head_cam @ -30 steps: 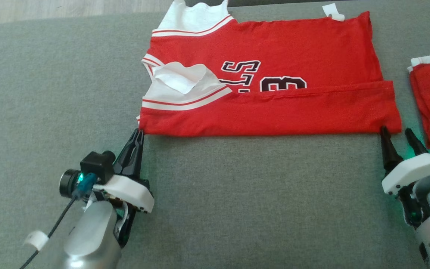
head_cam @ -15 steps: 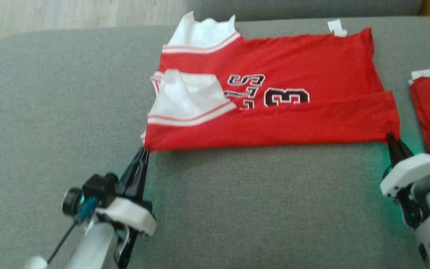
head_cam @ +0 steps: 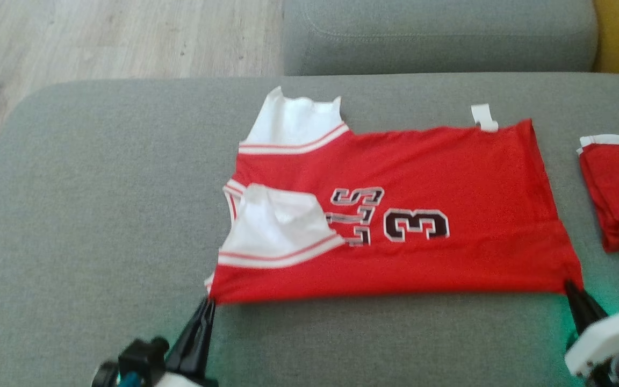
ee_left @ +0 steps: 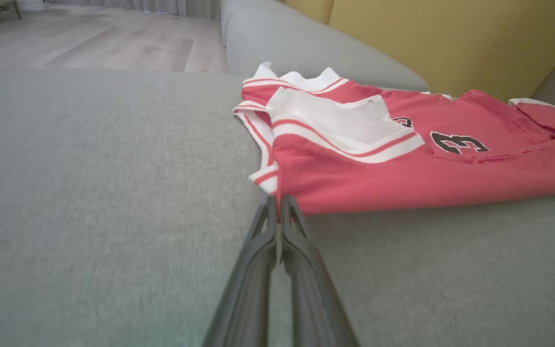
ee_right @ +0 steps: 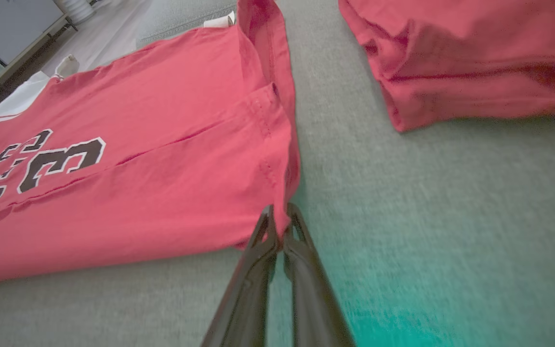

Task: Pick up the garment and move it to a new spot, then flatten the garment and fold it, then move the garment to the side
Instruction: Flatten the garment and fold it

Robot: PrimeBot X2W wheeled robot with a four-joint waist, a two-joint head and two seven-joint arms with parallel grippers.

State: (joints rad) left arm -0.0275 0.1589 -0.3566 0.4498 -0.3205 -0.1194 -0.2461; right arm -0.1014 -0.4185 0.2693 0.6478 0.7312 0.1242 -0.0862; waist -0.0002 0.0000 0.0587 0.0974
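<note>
The garment (head_cam: pixel 449 177) is spread on the seat cushion (head_cam: pixel 100 215), its near corners met by the left gripper (head_cam: pixel 207 303) and the right gripper (head_cam: pixel 569 285). A second garment (head_cam: pixel 618 188) is laid to its right, a back cushion (head_cam: pixel 438 37) behind.

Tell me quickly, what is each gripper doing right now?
Left gripper: closed on the jersey, near left corner.
Right gripper: closed on its near right corner.

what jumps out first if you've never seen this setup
A red jersey with a black 3 lies partly folded on the grey cushion. The left gripper and right gripper are each shut on one of its near corners. Another red garment lies at the far right.
</note>
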